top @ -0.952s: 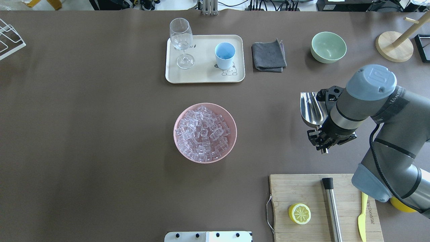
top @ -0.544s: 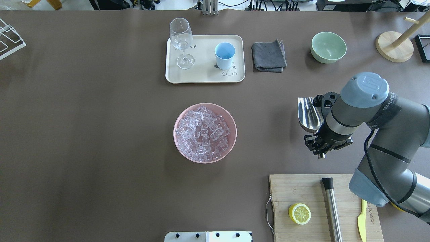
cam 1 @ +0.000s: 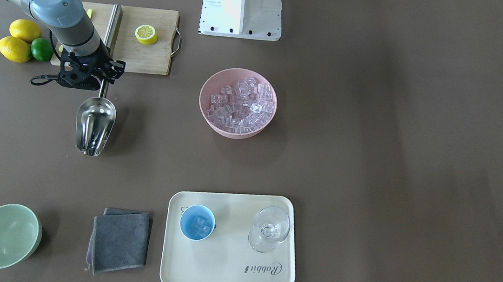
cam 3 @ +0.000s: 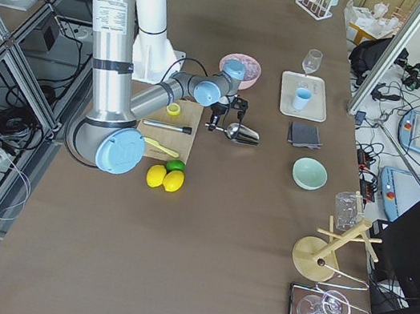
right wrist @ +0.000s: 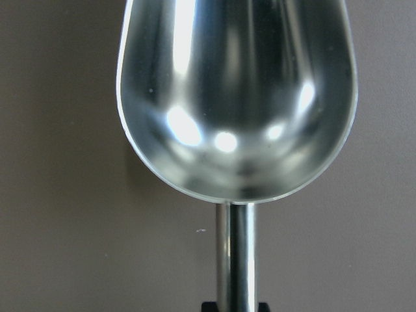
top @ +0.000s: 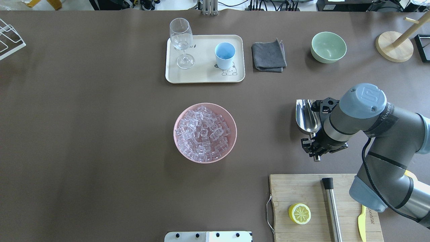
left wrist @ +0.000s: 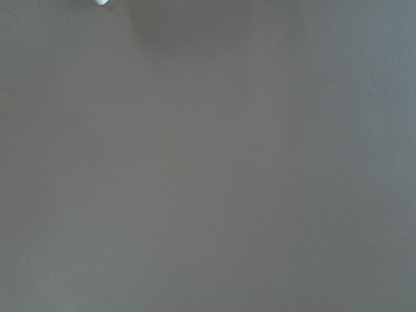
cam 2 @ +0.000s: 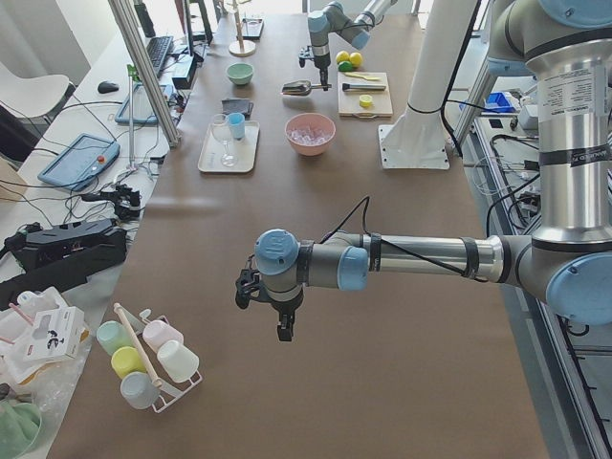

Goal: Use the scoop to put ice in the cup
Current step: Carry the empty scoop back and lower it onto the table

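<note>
While the right gripper (cam 1: pixel 92 73) pinches the scoop (cam 1: pixel 95 124) by its handle at upper left of the front view, the trough hangs empty. The cup (cam 1: pixel 197 222), lower centre, already holds cubes. Overhead, the scoop sits right of the pink bowl (top: pixel 178 144) of ice (top: pixel 204 132), well apart. The wrist view shows bare steel. The left gripper (cam 2: pixel 285 323) is empty; whether it's open or closed I can't tell. Nor can I tell whether it's between loads or done scooping, so the next move is left open.
</note>
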